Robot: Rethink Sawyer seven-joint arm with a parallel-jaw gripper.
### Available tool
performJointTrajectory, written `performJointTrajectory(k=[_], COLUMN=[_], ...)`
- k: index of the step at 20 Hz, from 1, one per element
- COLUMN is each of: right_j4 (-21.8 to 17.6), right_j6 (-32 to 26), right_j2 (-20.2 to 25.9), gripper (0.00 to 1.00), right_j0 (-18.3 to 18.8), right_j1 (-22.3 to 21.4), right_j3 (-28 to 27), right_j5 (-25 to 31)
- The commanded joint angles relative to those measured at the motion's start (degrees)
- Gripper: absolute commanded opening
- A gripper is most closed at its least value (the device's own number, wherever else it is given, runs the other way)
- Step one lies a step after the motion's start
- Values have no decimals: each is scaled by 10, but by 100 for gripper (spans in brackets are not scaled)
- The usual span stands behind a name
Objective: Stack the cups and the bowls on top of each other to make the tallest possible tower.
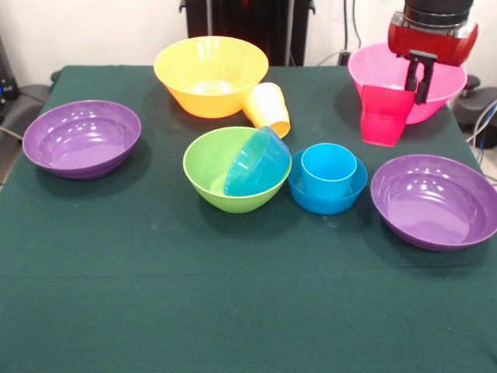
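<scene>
Front view shows the robot's gripper [415, 78] holding the red cup [384, 115] up in the air, in front of the big pink bowl [373, 71]. One finger is inside the cup and one is outside, so the fingers pinch the cup's rim tight. The cup hangs a bit tilted, with its open end up. Down on the green table [233, 311] sits the start of the tower: a blue cup [328, 169] standing inside a small blue bowl [326, 200]. Just beside it is the lime green bowl [210, 175], and another small blue bowl [256, 162] leans on its side inside that one. A yellow-orange cup [268, 107] lies tipped over, touching the big orange-yellow bowl [210, 74]. One purple bowl [81, 138] rests far off on one side of the table, and the other purple bowl [435, 200] rests on the other side, near the blue pair. The next move is likely to bring the red cup over to the blue cup and set it in or on it. Some things could go wrong. The grip is only on the thin rim, so the cup could slip or swing as the arm moves. Because the cup is tilted, it might land crooked on the blue cup and topple off. If it comes down too low or off to one side, it could bump the blue cup and push it over, or shove the small bowl away. The purple bowl close by could get knocked too.
</scene>
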State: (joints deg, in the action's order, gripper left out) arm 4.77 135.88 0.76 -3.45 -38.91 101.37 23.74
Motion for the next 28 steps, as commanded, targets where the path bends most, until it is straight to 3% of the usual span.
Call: performJointTrajectory(k=[1, 5, 12, 28], right_j4=[-16, -13, -5, -26], right_j6=[-42, -48, -44, -36], right_j2=[55, 68, 84, 89], gripper=[0, 0, 0, 0], right_j0=[35, 49, 69, 85], right_j1=[-5, -24, -47, 13], right_j3=[-45, -58, -56, -127], right_j5=[129, 190, 244, 285])
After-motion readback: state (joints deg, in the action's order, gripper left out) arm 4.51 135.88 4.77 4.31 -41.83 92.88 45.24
